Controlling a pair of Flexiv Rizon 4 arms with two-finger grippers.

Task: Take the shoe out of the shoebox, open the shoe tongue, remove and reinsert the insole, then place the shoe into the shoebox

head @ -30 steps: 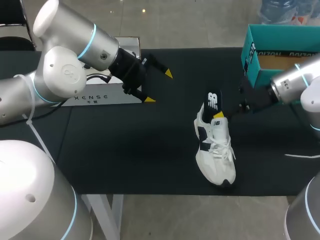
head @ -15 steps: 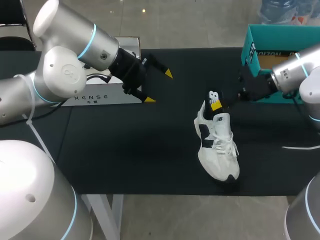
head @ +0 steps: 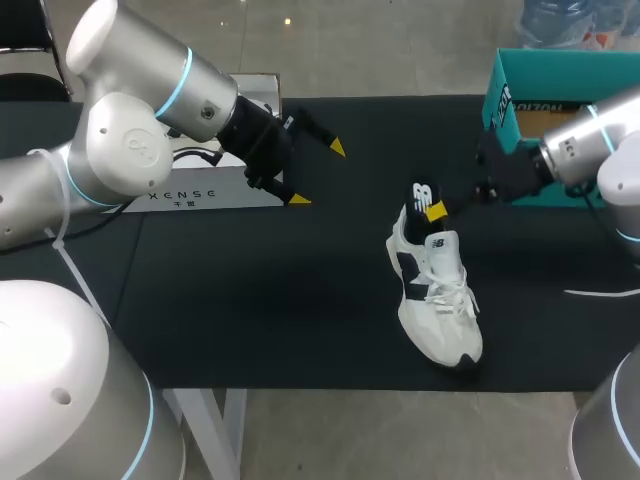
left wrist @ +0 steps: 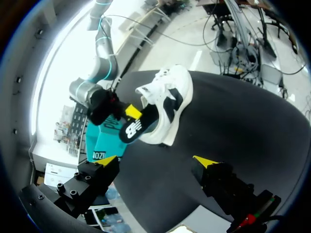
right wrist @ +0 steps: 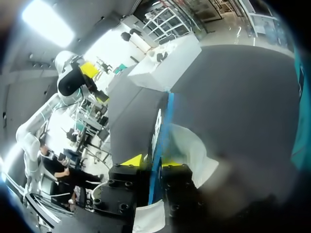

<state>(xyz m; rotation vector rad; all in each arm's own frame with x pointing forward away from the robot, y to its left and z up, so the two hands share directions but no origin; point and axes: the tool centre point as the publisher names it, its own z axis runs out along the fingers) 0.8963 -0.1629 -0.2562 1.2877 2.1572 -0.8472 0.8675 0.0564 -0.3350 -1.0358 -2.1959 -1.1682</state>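
A white shoe point(head: 435, 295) with black panels lies on the black table, toe toward the front edge. A black insole point(head: 424, 197) sticks up out of its heel opening. My right gripper point(head: 436, 211) is shut on the insole's edge. In the right wrist view its yellow-tipped fingers point(right wrist: 132, 160) press the thin insole point(right wrist: 158, 131) from both sides, with the shoe point(right wrist: 192, 145) just ahead. My left gripper point(head: 318, 173) hangs open and empty at the back left, well away from the shoe point(left wrist: 167, 104). The teal shoebox point(head: 500, 105) stands at the back right.
A white box point(head: 200, 190) lies on the table's left side under my left arm. Bare black table stretches between the white box and the shoe, and in front of the shoebox.
My right gripper moved from low beside the heel to higher on the insole, farther back. The shoe's toe slid slightly toward the front right. The left arm stayed still.
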